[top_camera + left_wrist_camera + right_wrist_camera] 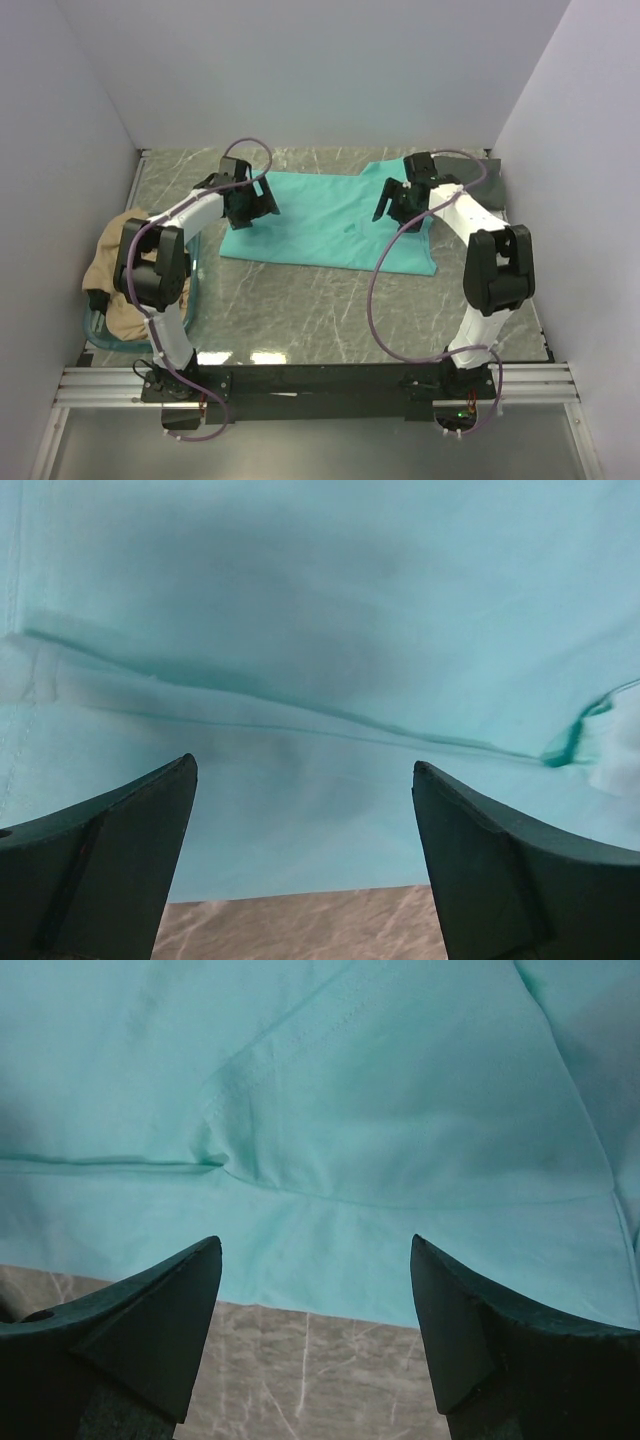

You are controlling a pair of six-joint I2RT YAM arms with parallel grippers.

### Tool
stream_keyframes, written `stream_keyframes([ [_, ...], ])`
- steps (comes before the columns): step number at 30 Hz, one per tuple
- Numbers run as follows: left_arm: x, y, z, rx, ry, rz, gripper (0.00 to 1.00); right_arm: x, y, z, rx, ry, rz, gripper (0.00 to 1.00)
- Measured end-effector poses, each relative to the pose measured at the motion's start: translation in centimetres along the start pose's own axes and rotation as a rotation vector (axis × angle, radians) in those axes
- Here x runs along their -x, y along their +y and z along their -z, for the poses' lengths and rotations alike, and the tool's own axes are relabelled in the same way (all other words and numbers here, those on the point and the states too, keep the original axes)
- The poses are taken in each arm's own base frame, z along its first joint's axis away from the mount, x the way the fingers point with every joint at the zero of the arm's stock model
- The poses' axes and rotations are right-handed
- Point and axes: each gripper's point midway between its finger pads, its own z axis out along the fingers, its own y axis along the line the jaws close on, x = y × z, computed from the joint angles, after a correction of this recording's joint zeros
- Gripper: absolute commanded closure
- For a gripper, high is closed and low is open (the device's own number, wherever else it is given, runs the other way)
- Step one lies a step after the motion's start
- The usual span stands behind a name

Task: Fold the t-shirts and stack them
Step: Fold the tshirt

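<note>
Right now the teal t-shirt [330,225] lies flat on the table [300,320], long axis running arm to arm. My left gripper [252,210] hangs over its left end, right gripper [397,210] over its right, both spread wide, holding nothing; neither looks nearer, I think.

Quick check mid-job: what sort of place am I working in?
Probably a lab robot cell: plain white walls enclose a marble-patterned table, with an aluminium rail along its near edge.
</note>
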Motion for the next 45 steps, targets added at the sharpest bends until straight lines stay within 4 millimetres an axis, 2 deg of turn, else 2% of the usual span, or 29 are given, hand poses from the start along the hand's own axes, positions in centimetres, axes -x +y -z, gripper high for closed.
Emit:
stream_keyframes([
  [5, -2.4, 2.1, -1.0, 0.036, 0.047, 0.009, 0.06, -0.5, -0.2, -1.8, 0.000, 0.028, -0.010, 0.18],
  [9, -4.1, 3.4, -1.5, 0.061, 0.076, 0.012, 0.06, -2.6, -1.7, -3.2, -0.035, 0.084, -0.019, 0.18],
  [16, -4.2, 3.9, -1.5, 0.060, 0.037, 0.005, 0.05, -5.1, -3.7, -4.2, -0.089, 0.149, -0.028, 0.18],
  [25, -6.0, 5.2, 0.1, 0.057, 0.018, -0.001, 0.05, -5.4, -4.0, -4.3, -0.096, 0.157, -0.023, 0.18],
  [29, -7.4, 5.7, 1.2, 0.047, 0.011, 0.012, 0.06, -6.5, -4.1, -3.8, -0.078, 0.163, -0.037, 0.18],
  [31, -8.4, 6.0, 1.9, 0.047, 0.016, 0.025, 0.06, -7.7, -4.4, -3.2, -0.066, 0.176, -0.052, 0.18],
  [38, -12.8, 5.9, 4.4, 0.040, 0.066, 0.046, 0.05, -11.5, -5.1, -1.3, -0.033, 0.228, -0.099, 0.18],
  [43, -16.3, 6.0, 6.7, 0.060, 0.135, 0.058, 0.05, -13.6, -6.4, 0.1, -0.089, 0.282, -0.108, 0.18],
  [45, -16.9, 6.2, 7.8, 0.075, 0.145, 0.062, 0.04, -14.2, -7.0, 0.8, -0.124, 0.303, -0.102, 0.18],
])
